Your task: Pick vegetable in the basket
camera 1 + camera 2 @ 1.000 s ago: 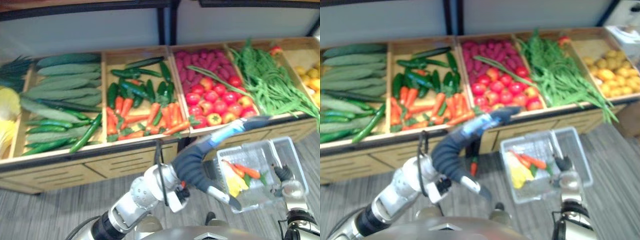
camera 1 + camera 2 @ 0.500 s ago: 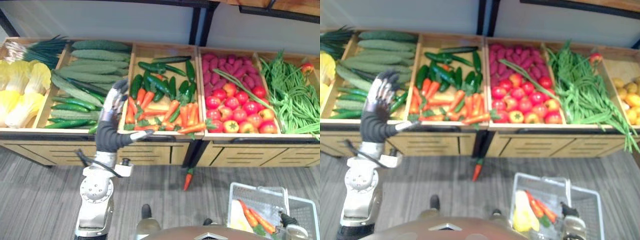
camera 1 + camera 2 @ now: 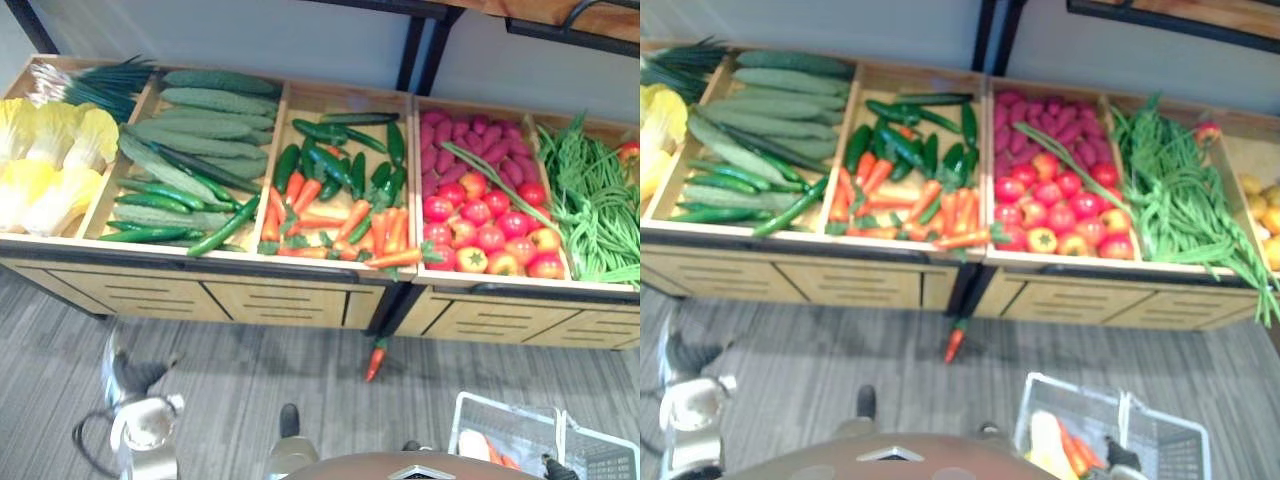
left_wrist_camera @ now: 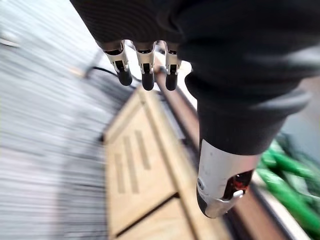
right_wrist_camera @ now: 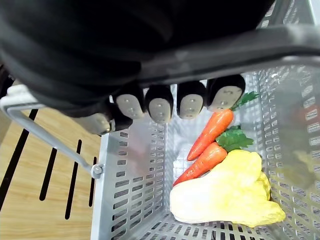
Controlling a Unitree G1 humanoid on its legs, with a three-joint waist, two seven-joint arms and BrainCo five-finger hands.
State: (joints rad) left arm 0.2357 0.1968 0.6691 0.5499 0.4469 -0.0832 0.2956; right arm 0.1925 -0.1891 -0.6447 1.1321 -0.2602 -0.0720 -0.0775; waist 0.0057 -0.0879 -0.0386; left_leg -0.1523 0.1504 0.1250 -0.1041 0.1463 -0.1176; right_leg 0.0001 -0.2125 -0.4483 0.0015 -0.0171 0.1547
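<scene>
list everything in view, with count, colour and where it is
stand: one, light wood, across the back, split into bins
cabbages: several, yellow, leftmost bin
scallions: bunch, green, behind the cabbages
cucumbers: many, green, second bin
peppers: many, dark green, back of third bin
carrots: many, orange, front of third bin
purple roots: many, magenta, back of fourth bin
tomatoes: many, red, front of fourth bin
beans: heap, green, fifth bin
yellow produce: few, far right bin
floor carrot: one, orange, floor before stand
basket: one, grey, lower right
basket carrots: two, orange
basket cabbage: one, yellow
left hand: open, low left
right hand: curled round basket handle
</scene>
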